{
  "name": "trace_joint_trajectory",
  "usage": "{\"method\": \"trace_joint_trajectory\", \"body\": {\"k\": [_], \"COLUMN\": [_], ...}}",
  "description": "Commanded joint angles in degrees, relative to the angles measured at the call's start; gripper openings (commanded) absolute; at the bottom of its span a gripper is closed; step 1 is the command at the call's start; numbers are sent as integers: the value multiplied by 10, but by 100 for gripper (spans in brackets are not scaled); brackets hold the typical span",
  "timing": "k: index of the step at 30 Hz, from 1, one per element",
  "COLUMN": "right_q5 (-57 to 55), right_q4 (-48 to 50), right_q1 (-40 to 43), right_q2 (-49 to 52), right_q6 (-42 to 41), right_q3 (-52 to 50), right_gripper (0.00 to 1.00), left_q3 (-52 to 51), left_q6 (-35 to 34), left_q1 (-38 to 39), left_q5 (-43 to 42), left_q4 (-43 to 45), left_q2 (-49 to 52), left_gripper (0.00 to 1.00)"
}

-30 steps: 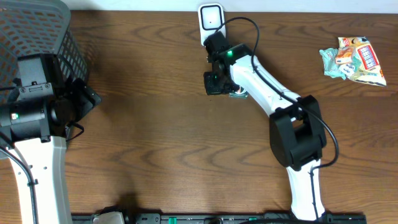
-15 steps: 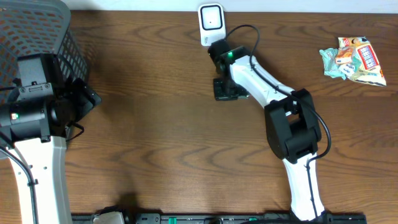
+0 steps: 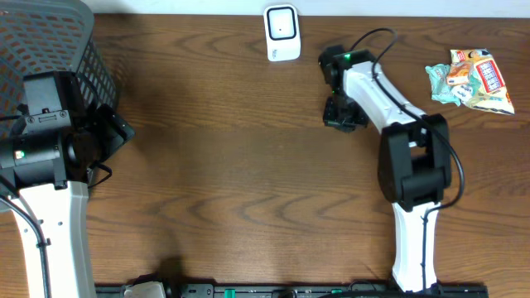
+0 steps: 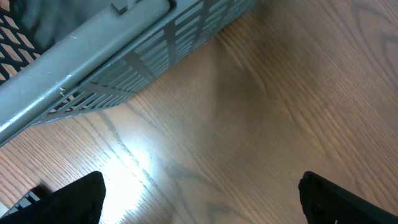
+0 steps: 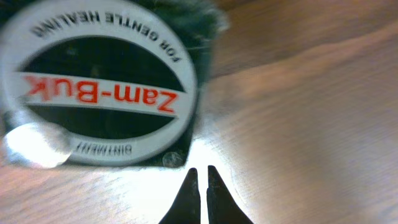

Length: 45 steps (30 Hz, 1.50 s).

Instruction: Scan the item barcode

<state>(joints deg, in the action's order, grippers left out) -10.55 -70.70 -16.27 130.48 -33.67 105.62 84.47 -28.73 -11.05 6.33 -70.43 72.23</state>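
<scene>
Right of the white scanner (image 3: 282,31), near the middle of the table (image 3: 248,174), my right gripper (image 5: 199,173) has its 2 fingers pressed together, holding nothing. The square Zam-Buk pack (image 5: 99,81) lies flat on the wood just past the fingertips, label up (text upside down in wrist view). From overhead my arm hides it. My left gripper (image 4: 202,193) stands wide open and empty over wood beside the grey basket (image 4: 93,56). A snack bag (image 3: 470,79) sits far right, well apart.
</scene>
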Motion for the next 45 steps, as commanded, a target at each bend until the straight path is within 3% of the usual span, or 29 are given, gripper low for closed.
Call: {"method": "trace_joint_trajectory", "body": {"k": [1,3,5,6,8,25,39,45], "right_q5": [-7,-7,-7,-7,-5,33,101,101], "right_q4": [9,27,52,62,81,138,139,136], "right_q1": [2,2,1,0,0,15,39,39], "right_q2": [-67,-79,-83,-83,-80,1,31,45], "right_q6": [-14,-14,-14,-14,-15,-36,35,35], "right_q3": [3,3,3,3,3,3,3,3], "right_gripper": [6,25,74,88,99,99,76,73], "left_q3": [1,1,1,1,1,1,1,1], "left_q6": [-5,-5,-5,-5,-5,-5,-5,-5], "left_q1": [-2,-2,-2,-2,-2,-2,-2,-2], "left_q5": [2,2,2,2,2,2,2,2], "left_q4": [0,0,0,-1,0,0,0,0], "left_q2": [0,0,0,0,0,0,0,0], "left_gripper": [98,98,98,98,98,98,98,98]}}
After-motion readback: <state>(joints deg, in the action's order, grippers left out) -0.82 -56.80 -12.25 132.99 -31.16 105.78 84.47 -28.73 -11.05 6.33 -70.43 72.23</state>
